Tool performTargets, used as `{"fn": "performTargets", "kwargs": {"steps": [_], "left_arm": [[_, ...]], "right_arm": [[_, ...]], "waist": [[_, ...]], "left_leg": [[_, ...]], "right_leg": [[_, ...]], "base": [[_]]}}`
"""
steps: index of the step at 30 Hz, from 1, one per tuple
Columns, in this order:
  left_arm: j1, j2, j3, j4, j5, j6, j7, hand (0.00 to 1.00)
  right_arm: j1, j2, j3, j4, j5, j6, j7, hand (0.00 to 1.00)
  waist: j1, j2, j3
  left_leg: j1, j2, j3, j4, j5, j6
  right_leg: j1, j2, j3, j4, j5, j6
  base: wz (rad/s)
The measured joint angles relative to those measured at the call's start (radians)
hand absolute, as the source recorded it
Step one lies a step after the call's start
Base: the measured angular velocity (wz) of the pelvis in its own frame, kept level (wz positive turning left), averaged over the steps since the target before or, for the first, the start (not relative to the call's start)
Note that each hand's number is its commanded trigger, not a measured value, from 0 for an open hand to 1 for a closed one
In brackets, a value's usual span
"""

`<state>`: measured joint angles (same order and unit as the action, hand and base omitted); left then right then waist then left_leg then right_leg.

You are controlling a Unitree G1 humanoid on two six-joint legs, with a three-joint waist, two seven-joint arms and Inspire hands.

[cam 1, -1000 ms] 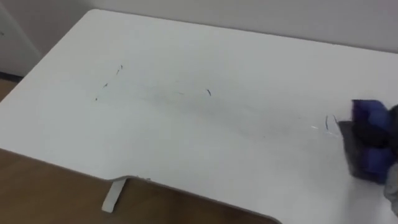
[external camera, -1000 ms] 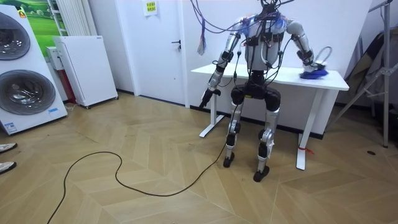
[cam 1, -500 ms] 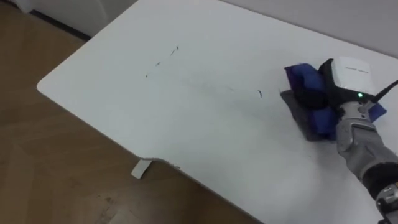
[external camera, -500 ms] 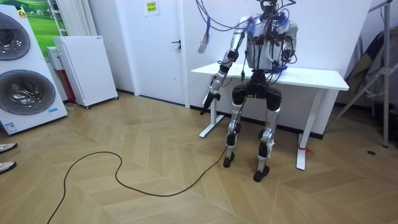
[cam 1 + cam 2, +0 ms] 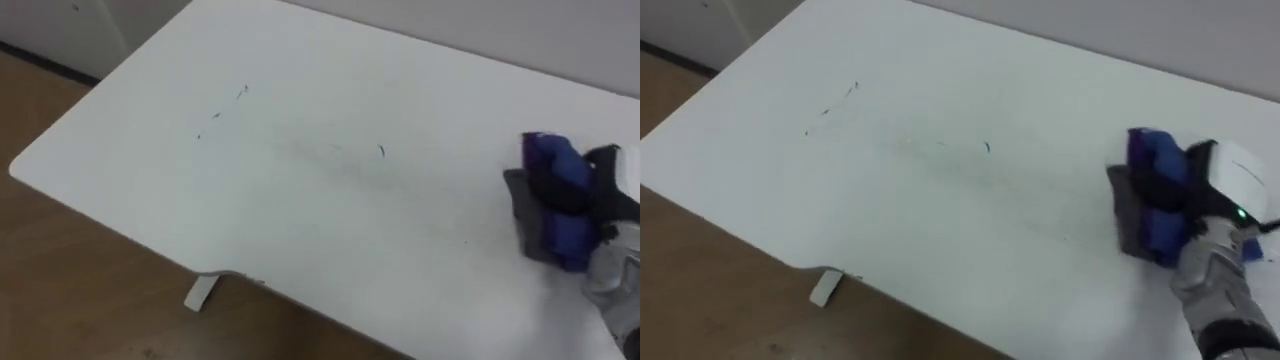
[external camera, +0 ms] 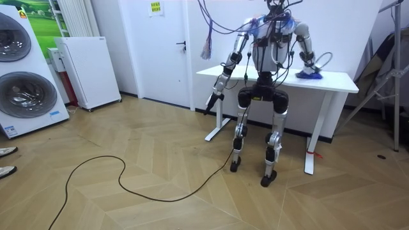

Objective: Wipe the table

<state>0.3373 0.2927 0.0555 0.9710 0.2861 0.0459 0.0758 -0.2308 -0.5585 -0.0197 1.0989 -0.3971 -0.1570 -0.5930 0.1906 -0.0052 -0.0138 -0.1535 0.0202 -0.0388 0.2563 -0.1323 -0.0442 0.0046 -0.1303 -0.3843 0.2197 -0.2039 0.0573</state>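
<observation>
Right hand (image 5: 1190, 188) is curled round the blue cloth (image 5: 1152, 152), which lies on the desk (image 5: 940, 90) toward its right side. Dark marks (image 5: 987, 148) lie left of the cloth. Left hand (image 6: 211, 101) hangs beside the desk; I cannot tell its state.

Home utility room: washers (image 6: 25, 96), fridge (image 6: 89, 70)

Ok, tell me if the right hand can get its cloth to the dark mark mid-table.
Probably yes: the right hand, gripping the blue cloth, lies right of the dark mark with only bare white table between them.
</observation>
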Motion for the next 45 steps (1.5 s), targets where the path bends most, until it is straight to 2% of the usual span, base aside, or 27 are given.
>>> {"fn": "performTargets", "kwargs": {"steps": [1,2,5,8,13,14,15,16,18,19,21,22,24,25,27,30,34,36,38,40,41,42,43,44,45], "left_arm": [[0.019,0.0,0.025,-0.014,0.0,-0.003,0.006,0.0],[0.027,0.0,0.036,-0.018,0.0,-0.003,0.009,0.0],[0.03,0.002,0.071,-0.019,0.001,-0.004,0.009,0.0],[0.028,0.002,0.079,-0.028,0.011,-0.004,0.009,0.0],[0.025,0.001,0.078,-0.043,0.013,-0.012,0.01,0.0],[0.024,0.001,0.069,-0.044,0.011,-0.012,0.012,0.0],[0.024,0.0,0.055,-0.043,0.012,-0.013,0.013,0.0],[0.024,-0.002,0.049,-0.043,0.012,-0.013,0.013,0.0],[0.011,-0.01,0.038,-0.031,0.023,-0.014,0.005,0.0],[0.007,-0.012,0.036,-0.024,0.024,-0.013,0.002,0.0],[0.003,-0.02,0.016,-0.008,0.03,-0.012,-0.004,0.0],[0.002,-0.025,0.016,-0.008,0.033,-0.012,-0.006,0.0],[-0.002,-0.031,0.003,-0.008,0.033,-0.013,-0.009,0.0],[-0.002,-0.031,-0.001,-0.007,0.034,-0.011,-0.012,0.0],[-0.007,-0.031,-0.005,-0.008,0.065,-0.007,-0.027,0.0],[0.007,-0.032,-0.024,-0.007,0.067,0.001,-0.036,0.0],[0.007,-0.032,-0.021,-0.002,0.072,0.019,-0.046,0.0],[-0.01,-0.032,-0.021,0.0,0.074,0.017,-0.046,0.0],[-0.016,-0.028,-0.02,0.001,0.068,0.013,-0.043,0.0],[-0.025,-0.022,-0.017,-0.003,0.068,0.008,-0.031,0.0],[-0.027,-0.013,-0.017,-0.003,0.059,0.004,-0.02,0.0],[-0.033,-0.004,-0.01,-0.006,0.058,-0.003,-0.017,0.0],[-0.033,-0.001,0.001,-0.007,0.058,-0.008,-0.016,0.0],[-0.035,0.006,0.026,-0.006,0.057,-0.011,-0.009,0.0],[-0.035,0.015,0.043,-0.006,0.056,-0.012,0.002,0.0]], "right_arm": [[0.042,-0.006,-0.048,0.002,0.017,0.0,-0.003,1.0],[0.059,-0.007,-0.07,0.002,0.031,0.0,-0.005,1.0],[0.117,-0.032,-0.138,0.044,0.098,-0.001,-0.007,1.0],[0.155,-0.035,-0.17,0.057,0.107,0.005,-0.01,1.0],[0.156,-0.031,-0.154,0.051,0.086,0.02,-0.034,1.0],[0.152,-0.032,-0.133,0.033,0.072,0.042,-0.045,1.0],[0.146,-0.03,-0.118,0.008,0.058,0.062,-0.053,1.0],[0.136,-0.028,-0.116,0.005,0.046,0.069,-0.057,1.0],[0.097,-0.026,-0.088,-0.02,0.038,0.101,-0.061,1.0],[0.082,-0.026,-0.068,-0.03,0.035,0.114,-0.061,1.0],[-0.009,-0.011,0.041,-0.096,-0.016,0.149,-0.039,1.0],[-0.032,-0.004,0.07,-0.11,-0.045,0.15,-0.032,1.0],[-0.122,0.029,0.177,-0.149,-0.144,0.149,-0.008,1.0],[-0.145,0.038,0.198,-0.154,-0.177,0.147,0.004,1.0],[-0.187,0.052,0.256,-0.179,-0.246,0.126,0.052,1.0],[-0.211,0.067,0.297,-0.177,-0.283,0.124,0.084,1.0],[-0.143,0.068,0.294,-0.179,-0.273,0.124,0.085,1.0],[-0.084,0.088,0.238,-0.173,-0.249,0.122,0.069,1.0],[-0.045,0.092,0.21,-0.171,-0.212,0.116,0.062,1.0],[-0.008,0.092,0.188,-0.171,-0.191,0.105,0.051,1.0],[0.023,0.093,0.172,-0.171,-0.16,0.098,0.037,1.0],[0.052,0.096,0.148,-0.171,-0.146,0.092,0.032,1.0],[0.068,0.096,0.137,-0.171,-0.138,0.089,0.027,1.0],[0.099,0.096,0.115,-0.17,-0.104,0.086,0.023,1.0],[0.121,0.096,0.096,-0.163,-0.071,0.085,0.012,1.0]], "waist": [[-0.013,0.0,-0.0064],[-0.022,0.0,-0.0092],[-0.047,0.004,-0.0089],[-0.061,0.001,-0.0071],[-0.052,0.006,-0.002],[-0.049,0.009,0.0018],[-0.046,0.013,0.0092],[-0.043,0.014,0.0128],[-0.013,0.021,0.03],[-0.001,0.023,0.0306],[0.027,0.027,0.0312],[0.031,0.03,0.0312],[0.066,0.04,0.0326],[0.071,0.042,0.035],[0.12,0.036,0.0365],[0.157,0.027,0.0341],[0.157,0.01,0.0361],[0.146,0.008,0.0368],[0.139,0.016,0.0397],[0.132,0.024,0.0358],[0.126,0.02,0.0346],[0.108,0.024,0.0313],[0.102,0.026,0.0298],[0.087,0.031,0.028],[0.062,0.036,0.022]], "left_leg": [[0.003,0.001,0.01,-0.003,0.001,0.001],[0.004,0.001,0.01,-0.004,0.001,0.001],[0.011,0.001,0.016,-0.003,0.002,0.003],[0.027,0.003,0.028,-0.003,0.002,0.004],[0.047,0.007,0.039,-0.007,0.001,0.005],[0.048,0.008,0.039,-0.006,0.0,0.005],[0.047,0.01,0.04,-0.006,0.0,0.005],[0.047,0.013,0.042,-0.006,0.0,0.005],[0.051,0.023,0.055,-0.008,-0.002,0.002],[0.049,0.025,0.055,-0.01,-0.002,0.001],[0.033,0.03,0.047,-0.018,-0.004,-0.003],[0.026,0.03,0.042,-0.018,-0.004,-0.004],[0.021,0.03,0.03,-0.016,0.001,-0.008],[0.023,0.03,0.025,-0.016,0.001,-0.008],[0.025,0.02,0.011,-0.019,0.001,-0.008],[0.039,0.003,0.007,-0.018,0.002,-0.008],[0.069,-0.009,0.012,0.008,-0.007,0.005],[0.092,-0.016,0.017,0.032,-0.023,0.021],[0.107,-0.01,0.05,0.056,-0.051,0.033],[0.109,0.004,0.069,0.094,-0.105,0.044],[0.104,0.007,0.088,0.126,-0.13,0.053],[0.094,0.018,0.101,0.164,-0.157,0.061],[0.093,0.026,0.109,0.181,-0.168,0.065],[0.085,0.039,0.114,0.21,-0.186,0.069],[0.07,0.053,0.114,0.238,-0.203,0.073]], "right_leg": [[0.001,-0.001,0.005,0.0,-0.002,0.002],[0.001,-0.001,0.008,0.0,-0.002,0.003],[0.003,-0.001,0.018,0.001,-0.002,0.003],[0.016,-0.002,0.026,0.002,-0.004,0.004],[0.021,0.001,0.051,0.004,-0.003,0.003],[0.021,0.003,0.054,0.005,-0.002,0.002],[0.02,0.006,0.059,0.002,0.0,0.0],[0.018,0.009,0.063,0.0,0.002,-0.001],[0.005,0.016,0.082,0.004,0.008,-0.008],[-0.004,0.015,0.083,0.007,0.009,-0.011],[-0.03,0.018,0.086,0.02,0.016,-0.018],[-0.034,0.021,0.086,0.022,0.018,-0.019],[-0.046,0.024,0.082,0.022,0.021,-0.021],[-0.045,0.024,0.077,0.02,0.021,-0.021],[-0.042,0.015,0.062,0.032,0.002,-0.016],[-0.032,-0.013,0.031,0.076,-0.021,-0.006],[-0.01,-0.04,0.019,0.143,-0.028,0.006],[-0.008,-0.062,0.022,0.205,-0.03,0.009],[-0.008,-0.077,0.025,0.248,-0.032,0.012],[-0.009,-0.087,0.022,0.267,-0.041,0.026],[-0.008,-0.095,0.023,0.275,-0.046,0.035],[-0.008,-0.095,0.024,0.287,-0.043,0.038],[-0.008,-0.095,0.025,0.292,-0.041,0.042],[-0.013,-0.095,0.035,0.303,-0.035,0.045],[-0.032,-0.103,0.06,0.307,-0.033,0.045]], "base": [[-0.04],[-0.09],[-0.06],[-0.08],[-0.13],[-0.07],[-0.12],[-0.23],[-0.38],[-0.52],[-0.45],[-0.07],[0.14],[0.22],[0.3],[0.29],[0.16],[0.06],[-0.17],[-0.36],[-0.38],[-0.39],[-0.33],[-0.22],[-0.14]]}}
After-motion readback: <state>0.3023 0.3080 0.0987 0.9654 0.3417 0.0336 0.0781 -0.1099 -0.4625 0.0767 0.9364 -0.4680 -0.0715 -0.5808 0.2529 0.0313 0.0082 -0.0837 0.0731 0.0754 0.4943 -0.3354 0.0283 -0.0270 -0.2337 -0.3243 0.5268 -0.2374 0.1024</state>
